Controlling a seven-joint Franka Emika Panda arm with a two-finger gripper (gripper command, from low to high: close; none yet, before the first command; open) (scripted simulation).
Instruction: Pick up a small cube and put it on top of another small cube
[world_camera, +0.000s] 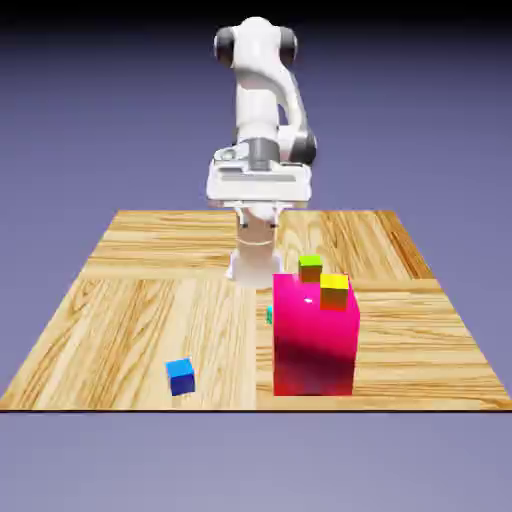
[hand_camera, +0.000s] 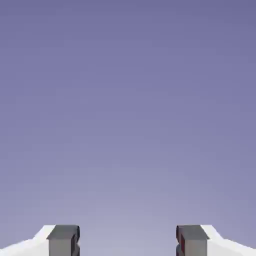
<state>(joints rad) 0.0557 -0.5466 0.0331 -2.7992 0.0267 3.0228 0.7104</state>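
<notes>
Only the exterior view shows the cyan cube (world_camera: 269, 315) behind the pink block (world_camera: 315, 340).

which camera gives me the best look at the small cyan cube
The exterior view, though only barely: a thin sliver of the small cyan cube peeks out on the table at the left edge of the big pink block, which hides the rest. The hand view shows none of it, only plain backdrop.

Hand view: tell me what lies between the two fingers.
Nothing. In the hand view the fingers stand apart with only the plain blue-violet backdrop between them; no cube shows there.
</notes>
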